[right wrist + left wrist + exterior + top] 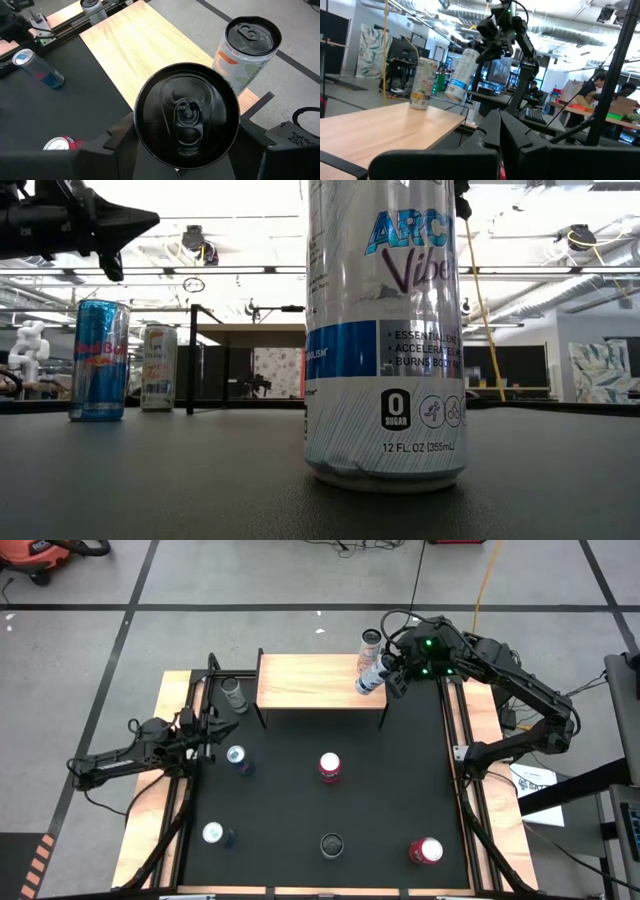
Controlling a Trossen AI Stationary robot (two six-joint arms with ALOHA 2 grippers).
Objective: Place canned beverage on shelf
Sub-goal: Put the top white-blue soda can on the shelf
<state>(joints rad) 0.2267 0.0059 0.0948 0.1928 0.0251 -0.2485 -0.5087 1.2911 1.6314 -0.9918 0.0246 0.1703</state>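
Note:
The shelf (315, 680) is a light-wood board on thin black legs at the table's far side. A pale can (371, 640) stands on the shelf's far right corner. My right gripper (381, 672) is shut on a white can with a black top (187, 115), held tilted over the shelf's right end. My left gripper (211, 730) is shut on nothing at the table's left edge, near the shelf's left legs. My right gripper pinches the can's side wall (142, 125) between its two fingers, one on each side, toward the can's top end (470, 55). The fingers slant down from the table's far right. The can is lifted clear, its bottom (454, 94) leaning toward the shelf board.
A grey can (233, 692) stands left of the shelf. On the black table stand a blue can (238, 758), a red can (329, 767), another blue can (215, 834), a black-topped can (331, 844) and a second red can (425, 851). Most of the shelf board is bare.

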